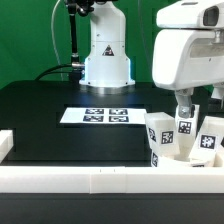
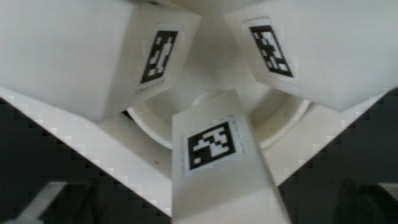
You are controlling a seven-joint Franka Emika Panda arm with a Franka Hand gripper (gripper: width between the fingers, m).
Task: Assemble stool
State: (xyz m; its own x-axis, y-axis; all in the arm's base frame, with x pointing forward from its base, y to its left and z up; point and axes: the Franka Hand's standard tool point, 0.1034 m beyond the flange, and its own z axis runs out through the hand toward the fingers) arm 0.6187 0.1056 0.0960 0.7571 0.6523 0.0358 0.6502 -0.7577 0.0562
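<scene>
A: Start with the big things. What is the setting?

B: A black desk [image 1: 50,115] fills the exterior view, with a green backdrop [image 1: 30,40] behind it. The arm's white base [image 1: 106,55] stands at the far side, and the arm's white wrist housing [image 1: 190,50] hangs large at the exterior view's right. Long white border rails [image 1: 90,178] run along the near edge and up the exterior view's left.

A: And the flat white piece in the middle?

B: That is the marker board [image 1: 103,116], lying flat on the desk with its tags up, well apart from the stool parts.

A: Where is the stool?

B: At the near right corner in the exterior view, against the rail. The round seat [image 2: 210,112] lies flat; in the wrist view only a curved strip of it shows between the legs. Three tagged legs stand on it, long axes roughly upright: one leg [image 1: 160,138], a second leg [image 1: 184,128], a third leg [image 1: 208,140]. In the wrist view their tops lean apart, away from the seat's middle.

A: The jaws?

B: The jaws [image 1: 184,104] hang directly over the middle leg. Whether they grip it, I cannot tell.
</scene>
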